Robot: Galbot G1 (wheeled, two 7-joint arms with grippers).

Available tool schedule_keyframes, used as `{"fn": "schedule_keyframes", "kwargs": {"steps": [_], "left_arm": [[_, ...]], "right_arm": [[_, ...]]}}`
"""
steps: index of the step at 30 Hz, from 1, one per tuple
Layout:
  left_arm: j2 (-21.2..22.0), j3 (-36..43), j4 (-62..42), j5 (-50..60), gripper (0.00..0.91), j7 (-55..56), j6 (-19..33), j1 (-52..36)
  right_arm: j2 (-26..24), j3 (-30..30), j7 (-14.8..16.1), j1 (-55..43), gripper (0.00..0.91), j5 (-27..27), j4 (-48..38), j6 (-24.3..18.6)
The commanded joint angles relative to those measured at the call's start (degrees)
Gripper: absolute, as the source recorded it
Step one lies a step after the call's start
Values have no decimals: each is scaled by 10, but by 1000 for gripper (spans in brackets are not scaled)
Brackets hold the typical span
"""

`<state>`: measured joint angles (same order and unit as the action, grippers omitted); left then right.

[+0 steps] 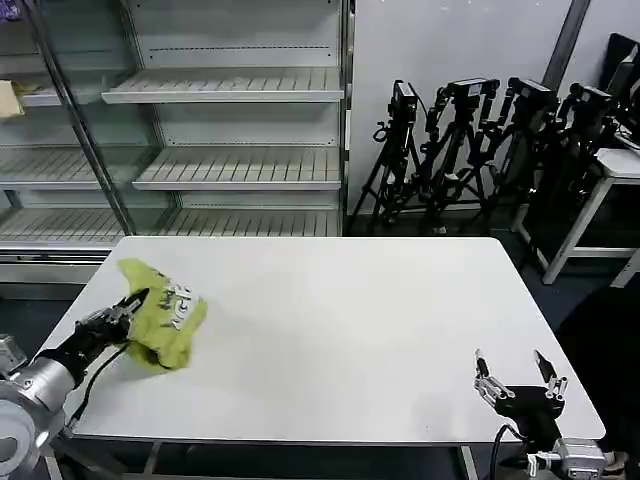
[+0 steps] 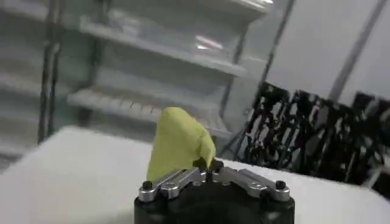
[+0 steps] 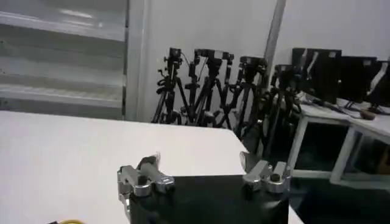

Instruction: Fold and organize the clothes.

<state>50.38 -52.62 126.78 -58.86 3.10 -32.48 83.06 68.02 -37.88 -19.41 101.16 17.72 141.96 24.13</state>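
Note:
The clothes are one lime yellow-green T-shirt [image 1: 162,312], held up in the air over the table's left side with its white print and dark lettering facing up. My left gripper [image 1: 137,297] is shut on a fold at the shirt's near-left edge. In the left wrist view the pinched cloth [image 2: 178,143] stands up as a peak just beyond the closed left gripper [image 2: 208,164]. My right gripper [image 1: 514,373] hovers open over the table's front right corner, far from the shirt. In the right wrist view the right gripper [image 3: 202,163] has its fingers wide apart with nothing between them.
The white table [image 1: 350,330] stretches bare between the shirt and the right gripper. Behind it stand metal shelves [image 1: 230,150] with slatted boards. Black tripods [image 1: 470,150] cluster at the back right, beside another white table [image 1: 615,175].

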Motion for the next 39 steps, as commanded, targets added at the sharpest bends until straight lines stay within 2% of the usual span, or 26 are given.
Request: {"fn": "schedule_keyframes", "kwargs": {"steps": [1,3,7,13,22,23,24,25,27,28,31,39], "left_arm": [[39,370,-16,470,40,-18,5,-42],[83,436,-45,487,40,-11,2,-88],[143,481,-69,467,40,6,-6,-160],[188,532,-112,376,50,37,-6,-234],[244,574,-223,348,40,60,-6,-292],[249,576,-226,348,71,62,-6,-296],[256,575,-226,344,665,62,-5,-298],[262,571,-221,333,907,62,2,-300],[268,563,-215,322,907,60,31,-300],[269,557,-208,309,907,55,68,-297],[265,542,-177,214,907,50,114,-285],[251,502,-119,198,907,27,174,-219]], "right_arm": [[3,-3,1,12,907,-11,11,-9],[2,-5,1,13,907,-13,13,-7],[4,-10,0,24,907,-17,15,-10],[10,-7,0,30,907,-23,16,-10],[12,-1,0,21,907,-24,15,-7],[11,-1,-1,19,907,-24,16,-6],[11,-2,0,18,907,-24,15,-6],[11,-3,0,17,907,-24,16,-5],[10,-4,4,18,907,-24,17,-6],[9,-5,5,18,907,-24,18,-6],[7,-7,7,19,907,-25,20,-7],[0,-4,13,12,907,-28,23,-10]]}}
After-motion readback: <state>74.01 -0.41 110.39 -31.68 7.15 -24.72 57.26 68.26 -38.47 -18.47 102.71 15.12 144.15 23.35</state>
